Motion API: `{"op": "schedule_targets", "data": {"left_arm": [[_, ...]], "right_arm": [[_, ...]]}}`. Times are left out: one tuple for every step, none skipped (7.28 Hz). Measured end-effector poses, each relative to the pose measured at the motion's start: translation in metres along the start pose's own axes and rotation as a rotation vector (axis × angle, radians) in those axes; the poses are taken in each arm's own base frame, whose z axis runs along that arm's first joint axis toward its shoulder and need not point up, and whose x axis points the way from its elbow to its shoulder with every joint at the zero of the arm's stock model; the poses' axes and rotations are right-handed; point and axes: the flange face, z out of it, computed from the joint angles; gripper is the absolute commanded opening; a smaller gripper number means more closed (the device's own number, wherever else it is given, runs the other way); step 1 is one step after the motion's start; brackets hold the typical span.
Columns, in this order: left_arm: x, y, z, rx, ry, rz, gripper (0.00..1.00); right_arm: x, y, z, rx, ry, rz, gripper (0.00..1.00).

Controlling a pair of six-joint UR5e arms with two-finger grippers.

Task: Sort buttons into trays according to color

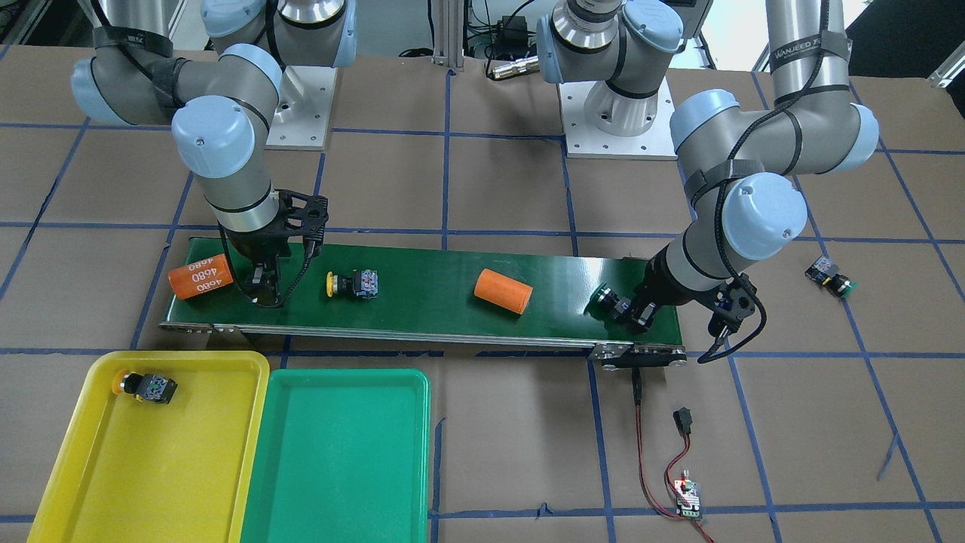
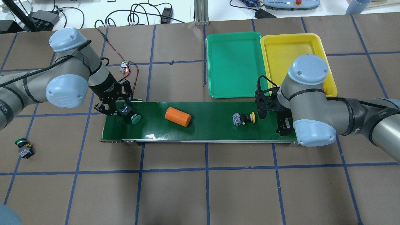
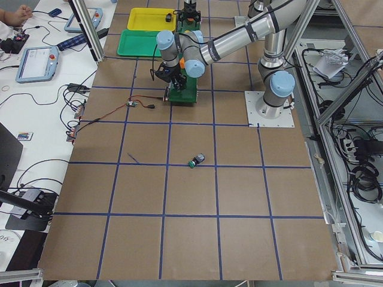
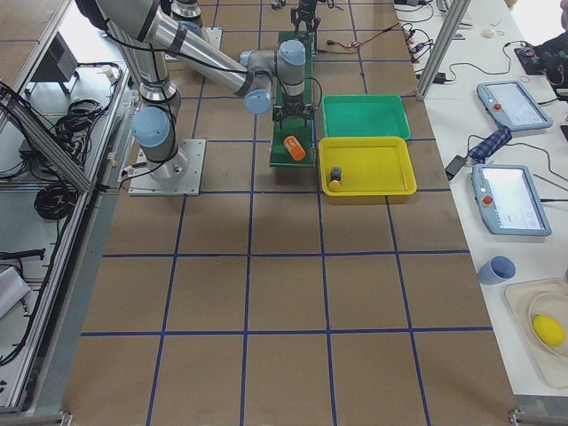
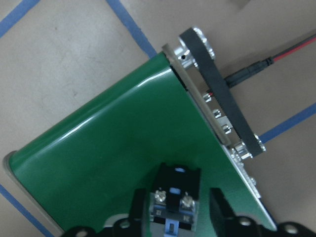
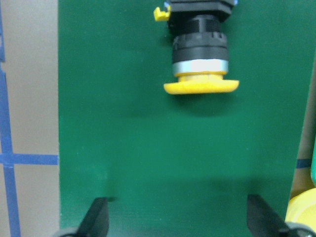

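A green-capped button (image 2: pixel 130 116) lies at the left end of the belt, and my left gripper (image 2: pixel 117 113) is down over it. In the left wrist view its black-grey body (image 5: pixel 174 197) sits between the open fingers (image 5: pixel 139 210), with a thin gap on one side. My right gripper (image 1: pixel 264 290) is open and empty over the belt's other end. A yellow-capped button (image 6: pixel 201 64) lies on the belt just ahead of it, and it also shows in the overhead view (image 2: pixel 243 118). Another yellow button (image 1: pixel 148 386) lies in the yellow tray (image 1: pixel 151 467). The green tray (image 1: pixel 339 452) holds nothing. A second green button (image 2: pixel 23 148) lies on the table.
Two orange cylinders lie on the dark-green conveyor belt (image 1: pixel 422 309): one marked 4680 (image 1: pixel 200 276) beside my right gripper, one mid-belt (image 1: pixel 503 291). Red and black wires and a small controller board (image 1: pixel 687 498) lie near the belt's left end.
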Motion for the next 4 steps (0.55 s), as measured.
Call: {"op": "schedule_targets", "data": {"left_arm": [[-0.003,-0.007,-0.008,0.008,0.010,-0.005,1.00],[-0.014,-0.026,-0.019,0.015,0.018,0.019,1.00],[-0.036,-0.055,-0.030,0.017,0.021,0.071,1.00],[-0.069,-0.092,-0.041,0.030,0.014,0.139,1.00]], "right_arm": [[0.000,0.000,0.000,0.000,0.000,0.000,1.00],[0.000,0.000,0.000,0.000,0.000,0.000,1.00],[0.000,0.000,0.000,0.000,-0.001,0.000,1.00],[0.000,0.000,0.000,0.000,-0.001,0.000,1.00]]}}
